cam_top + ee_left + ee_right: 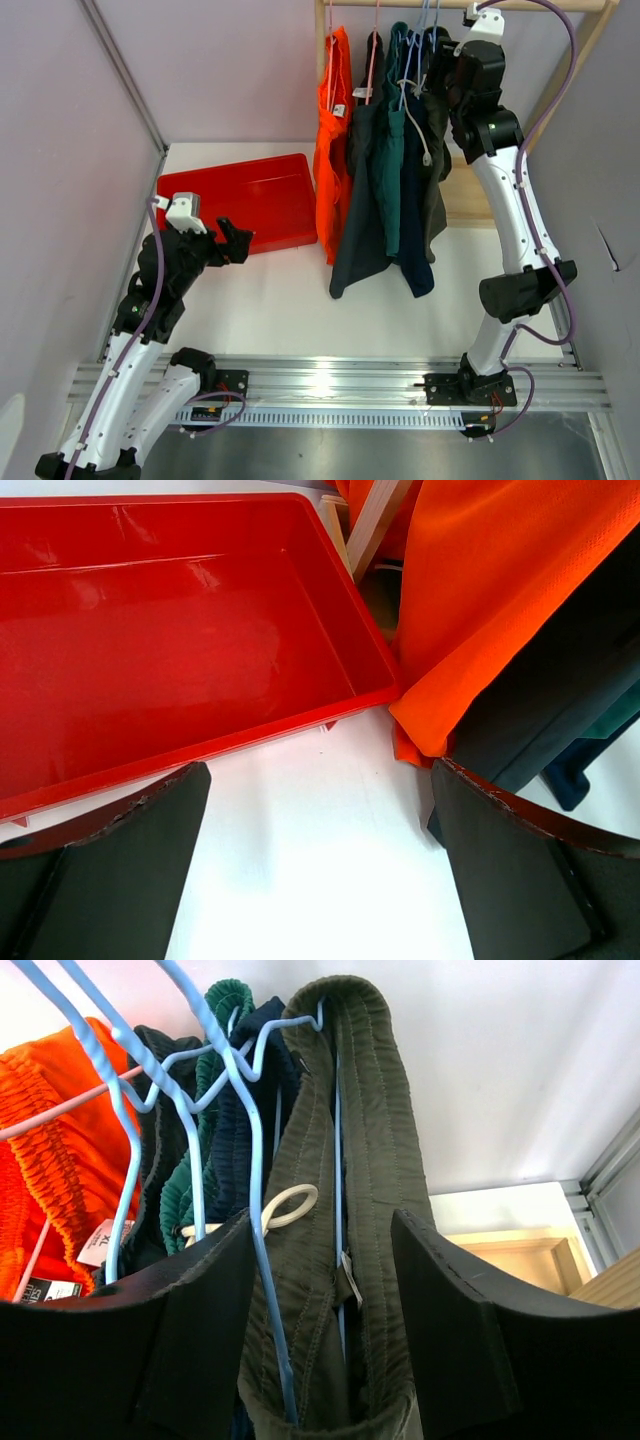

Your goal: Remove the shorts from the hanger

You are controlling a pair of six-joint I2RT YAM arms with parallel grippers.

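Right pincer (325, 1230) astride olive shorts (370, 1110), five shorts (385, 170) hanging, one red tray (262, 205)

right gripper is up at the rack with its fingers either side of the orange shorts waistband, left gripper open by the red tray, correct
Not orange: the right gripper, open, straddles the waistband of the dark olive shorts, as the right wrist view shows. The rest holds.
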